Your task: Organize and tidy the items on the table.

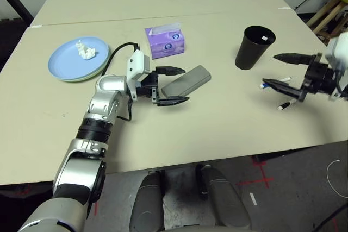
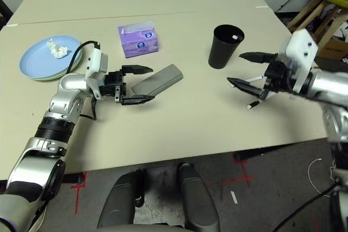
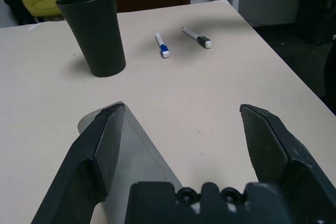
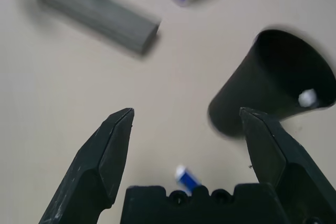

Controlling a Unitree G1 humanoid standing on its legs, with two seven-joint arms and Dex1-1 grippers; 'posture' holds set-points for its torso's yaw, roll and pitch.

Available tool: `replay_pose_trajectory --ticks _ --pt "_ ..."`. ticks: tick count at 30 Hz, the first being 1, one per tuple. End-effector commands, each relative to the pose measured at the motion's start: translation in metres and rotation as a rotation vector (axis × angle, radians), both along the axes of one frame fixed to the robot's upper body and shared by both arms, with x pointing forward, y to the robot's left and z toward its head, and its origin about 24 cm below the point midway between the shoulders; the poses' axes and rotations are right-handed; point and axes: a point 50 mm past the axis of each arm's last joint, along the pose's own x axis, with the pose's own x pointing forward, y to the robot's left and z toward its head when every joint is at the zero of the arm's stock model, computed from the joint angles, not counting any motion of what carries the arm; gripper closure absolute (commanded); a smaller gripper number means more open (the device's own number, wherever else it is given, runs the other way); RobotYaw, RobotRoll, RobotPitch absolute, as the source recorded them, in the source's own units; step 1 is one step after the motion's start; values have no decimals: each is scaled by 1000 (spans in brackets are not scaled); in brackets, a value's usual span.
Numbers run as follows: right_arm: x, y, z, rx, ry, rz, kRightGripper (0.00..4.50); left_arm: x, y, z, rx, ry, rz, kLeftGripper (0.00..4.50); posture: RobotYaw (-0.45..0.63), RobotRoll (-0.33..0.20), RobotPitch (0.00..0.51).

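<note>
Grey oblong glasses case on smooth beige table, tapered black cup, both end effectors spread wide, empty

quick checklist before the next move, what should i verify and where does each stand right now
1. Left claw open: ok, fingers spread on either side of the grey glasses case end.
2. Case free, not gripped: ok, it lies flat on the table.
3. Right claw open and holding nothing: ok.
4. Both pens on the table: ok, blue-capped pen and black-capped pen lie beside the black cup.
5. Cup upright: ok.
6. Tissue off the plates: not ok, it sits on the blue plate.
</note>
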Motion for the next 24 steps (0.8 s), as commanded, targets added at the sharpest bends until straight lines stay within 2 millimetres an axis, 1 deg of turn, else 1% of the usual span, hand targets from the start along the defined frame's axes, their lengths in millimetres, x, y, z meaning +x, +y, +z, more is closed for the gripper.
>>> replay_pose_trajectory --ticks 1,4,6,8,12,16,19,24 --pt "1 -3 -14 -216 104 -41 0 -4 2 -3 1 1 6 32 26 0 182" --pt "-2 0 -15 -327 147 8 0 -4 3 -3 -1 3 15 32 25 0 192" --pt "-3 -1 -19 -460 191 54 0 -5 3 -4 0 4 18 32 24 0 196" --pt "-2 1 -19 -558 211 104 0 -5 3 -4 1 4 18 32 26 0 196" --pt "3 4 -9 -736 229 209 0 -8 0 -2 0 6 6 32 44 0 213" --pt "11 -1 -3 -898 244 291 0 -9 0 -1 -2 9 11 32 61 0 225" --pt "15 -6 -5 -995 257 347 0 -10 2 -1 -6 11 25 32 68 0 231" --pt "18 -5 -6 -1056 238 438 0 -12 4 0 -4 17 32 32 73 0 237"
